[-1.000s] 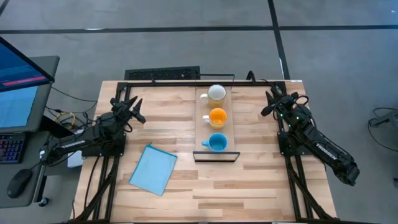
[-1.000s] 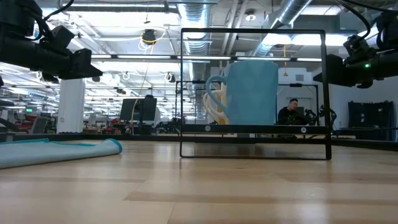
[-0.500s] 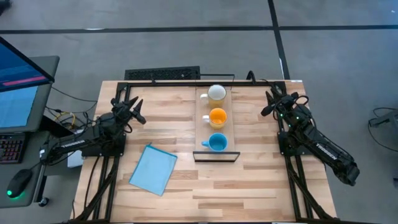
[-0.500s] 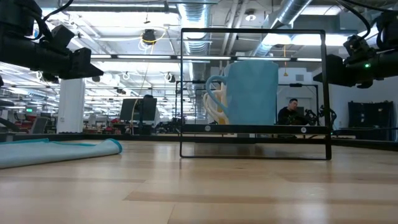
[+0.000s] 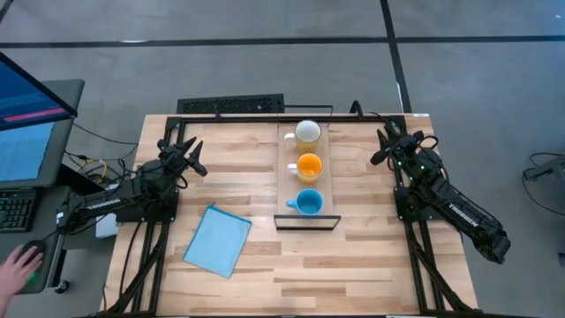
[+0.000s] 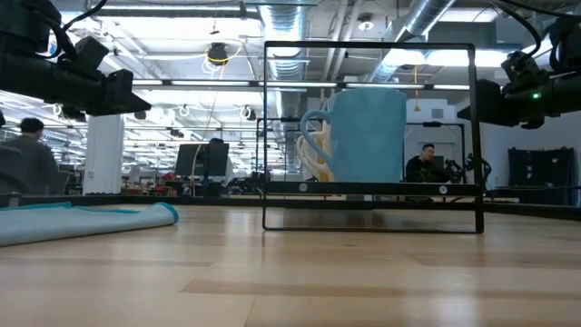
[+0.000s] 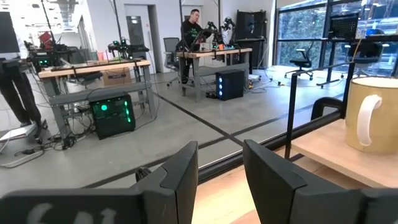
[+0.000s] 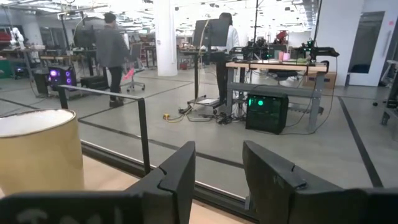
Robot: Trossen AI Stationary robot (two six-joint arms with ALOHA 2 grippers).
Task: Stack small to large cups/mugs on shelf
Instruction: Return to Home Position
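Three mugs stand in a row, each on its base, on the light-wood shelf [image 5: 327, 177]. The pale yellow mug [image 5: 307, 132] is farthest, the orange mug [image 5: 309, 165] is in the middle and the blue mug [image 5: 308, 202] is nearest, by the shelf's dark end. Their handles point toward the table's left. In the low view the blue mug [image 6: 368, 136] hides most of the others. My left gripper [image 5: 190, 152] hovers open over the table's left side, well clear of the shelf. My right gripper [image 5: 387, 143] hovers open over the right side. Each wrist view shows the pale yellow mug [image 7: 373, 115] [image 8: 37, 152] off to one side.
A flat light-blue sheet [image 5: 217, 239] lies on the table's near left part. A black wire frame [image 6: 372, 45] stands around the shelf. Bare wood lies between each gripper and the shelf. A person's hand [image 5: 13, 265] rests by a mouse on the desk left of the table.
Both arms and the mugs have kept still. A person's hand has come onto the mouse on the desk left of the table, and a person has come into the low view at the far left of the room.
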